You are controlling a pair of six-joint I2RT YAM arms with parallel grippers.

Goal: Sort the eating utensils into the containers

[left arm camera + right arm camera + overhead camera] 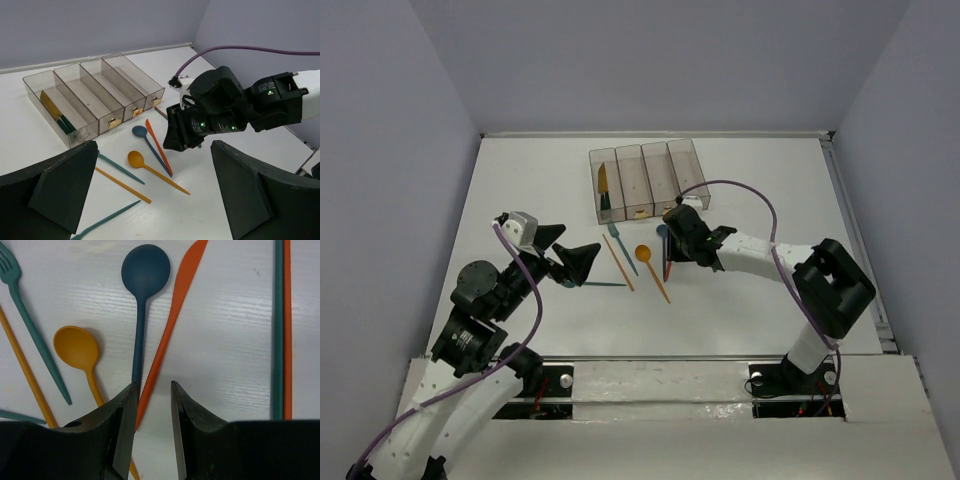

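The containers (pixel 647 180) are a row of translucent bins at the back centre, also in the left wrist view (pixel 90 95). The leftmost bin holds a yellow knife and a dark green piece (pixel 57 116). On the table lie a blue spoon (pixel 145 270), an orange knife (pixel 172 325), a yellow spoon (pixel 77 347), a teal fork (pixel 30 325) and an orange stick (pixel 20 365). My right gripper (pixel 152 385) is open, low over the table, its jaws either side of the orange knife's handle. My left gripper (pixel 570 262) is open and empty, left of the utensils.
A teal stick (pixel 107 219) lies near the left gripper. A teal and an orange stick (pixel 282 330) lie side by side to the right of the right gripper. Grey walls ring the table (pixel 520 200). The right arm's purple cable (pixel 750 195) arches above it.
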